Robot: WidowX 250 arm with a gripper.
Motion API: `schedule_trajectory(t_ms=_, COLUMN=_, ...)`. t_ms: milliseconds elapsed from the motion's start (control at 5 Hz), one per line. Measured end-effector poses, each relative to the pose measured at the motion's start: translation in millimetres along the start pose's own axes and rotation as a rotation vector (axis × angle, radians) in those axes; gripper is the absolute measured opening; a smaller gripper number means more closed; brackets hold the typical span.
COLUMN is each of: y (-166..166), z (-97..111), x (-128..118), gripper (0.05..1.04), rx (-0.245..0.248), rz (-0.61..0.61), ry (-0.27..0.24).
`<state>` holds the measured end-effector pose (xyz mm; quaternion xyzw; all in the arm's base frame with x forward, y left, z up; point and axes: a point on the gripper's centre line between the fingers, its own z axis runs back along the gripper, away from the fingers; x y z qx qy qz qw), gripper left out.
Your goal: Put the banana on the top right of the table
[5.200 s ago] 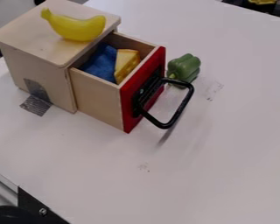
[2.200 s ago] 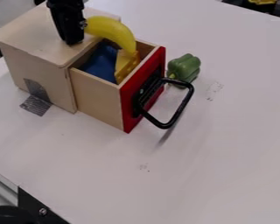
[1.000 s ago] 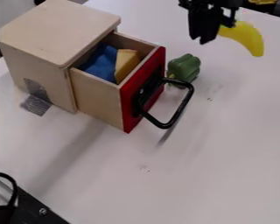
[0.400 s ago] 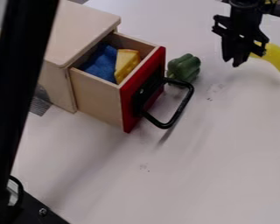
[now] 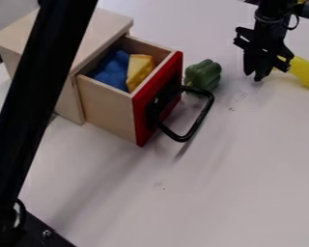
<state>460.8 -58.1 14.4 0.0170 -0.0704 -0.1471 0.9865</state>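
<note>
"So, what has just changed?"

"The black gripper (image 5: 254, 75) and the banana (image 5: 303, 72) have gone down a little together, near the upper right of the camera view. A few seconds ago the fruit lay on the wooden cabinet (image 5: 110, 24); now it is well away from there."

"Is the hand clenched or released?"

"Clenched, it seems, on one end of the yellow banana. The two have moved as one, with the free end pointing right and down."

"Has it reached the white table (image 5: 228, 188)?"

"I can't tell whether it touches. It is very low, to the right of the green pepper (image 5: 203, 75), which hasn't moved, and well apart from the open drawer (image 5: 105, 106)."

"What does that mean for the task?"

"The carrying looks nearly finished, in my judgement. What's left is to settle the banana, let go and lift clear; opening too early might let it roll."
</note>
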Motion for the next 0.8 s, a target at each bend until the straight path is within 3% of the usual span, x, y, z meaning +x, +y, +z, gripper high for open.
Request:
schedule_trajectory(t_ms=200, y=0.7, z=-8.7, x=-13.9, gripper=0.565, rx=0.013, rz=0.007, ry=0.047)
schedule_trajectory(t_ms=400, y=6.0, z=24.1, x=-17.0, gripper=0.838, rx=0.011, rz=0.029, ry=0.011)
schedule_trajectory(t_ms=600, y=8.6, z=70.0, x=-17.1, gripper=1.004, rx=0.000, rz=0.100, ry=-0.029)
schedule_trajectory(t_ms=800, y=18.5, z=102.6, x=-29.5, gripper=0.999, rx=-0.034, rz=0.217, ry=-0.014)
